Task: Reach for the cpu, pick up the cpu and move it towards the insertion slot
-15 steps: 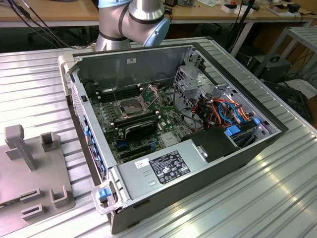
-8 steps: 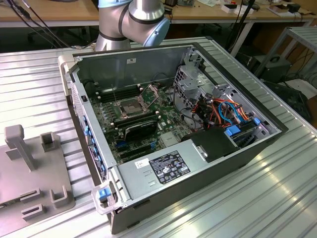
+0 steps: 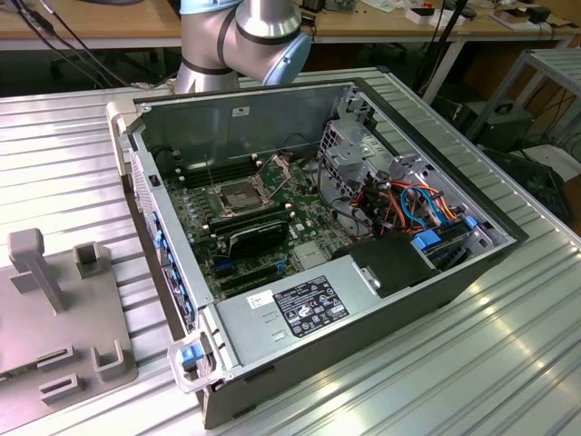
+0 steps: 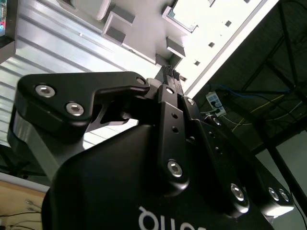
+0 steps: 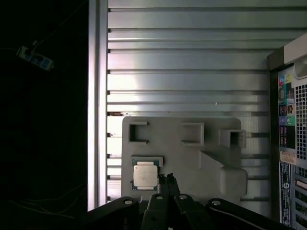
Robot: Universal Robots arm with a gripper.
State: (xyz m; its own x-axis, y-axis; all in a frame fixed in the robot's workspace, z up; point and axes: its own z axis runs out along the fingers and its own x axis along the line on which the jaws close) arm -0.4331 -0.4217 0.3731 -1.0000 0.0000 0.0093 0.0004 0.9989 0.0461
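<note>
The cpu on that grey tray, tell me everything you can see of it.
The cpu is a small, thin square plate, pale silvery metal by its look, with a raised centre and a lower rim. It lies flat in a square pocket of the grey tray, which rests on the ribbed metal table. The tool hangs well above it and a little to its side, fingertips together, not gripping it.

Grey fixture plate (image 5: 192, 158) with 3 raised brackets (image 5: 192, 133) just ahead of the gripper (image 5: 166, 178), ribbed metal table (image 5: 192, 62) farther out, computer case (image 5: 293, 143) off to its side
</note>
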